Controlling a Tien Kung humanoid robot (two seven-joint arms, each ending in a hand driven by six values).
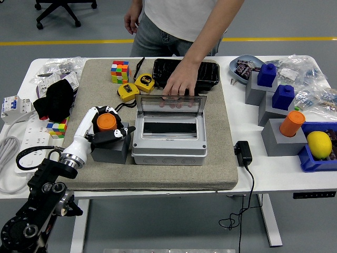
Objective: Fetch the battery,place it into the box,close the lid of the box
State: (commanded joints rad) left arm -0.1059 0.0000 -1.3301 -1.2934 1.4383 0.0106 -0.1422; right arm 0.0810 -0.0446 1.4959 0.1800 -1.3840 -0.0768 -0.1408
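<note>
print: none readable | yellow tape measures (136, 86) just behind the grey box (168, 132): dark round labels, lettering too small to make out | packets in blue bowl (243, 67) far right of the box: print blurred | power strip (18, 138) far left of the box: markings unreadable

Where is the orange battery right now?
Head view, left side: the orange battery stands on a grey block, inside the left hand, beside the open box.

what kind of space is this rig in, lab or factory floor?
Most likely a robotics lab or workshop test bay. Signs: grey floor with a yellow floor line, an office chair behind the white table, and staged props such as Rubik's cubes and grey stands.
</note>
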